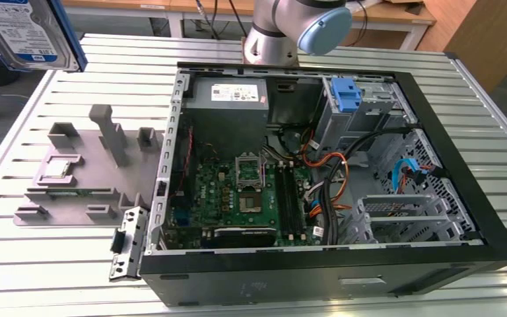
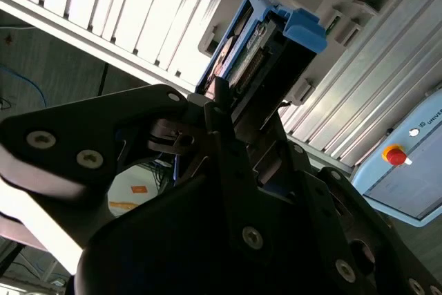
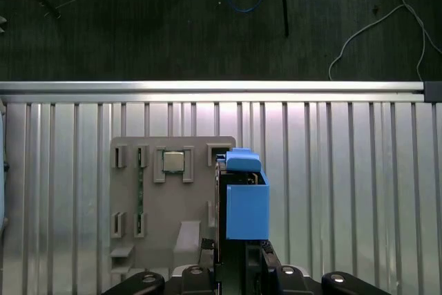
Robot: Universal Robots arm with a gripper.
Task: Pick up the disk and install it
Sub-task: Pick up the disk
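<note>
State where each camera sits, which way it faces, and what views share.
Exterior view: off the arm, looking down on the open computer case; the arm shows beyond it.
First wrist view: on the wrist, looking down past the hand at the grey fixture.
Second wrist view: on the wrist, looking along the hand.
Shared: the disk, clamped in the hand, in all three.

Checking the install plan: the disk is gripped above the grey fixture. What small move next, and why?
Probably carry it, held high, toward the exterior view's right: the hand is shut on the disk, high over the grey fixture, and the open computer case lies on that side.
</note>
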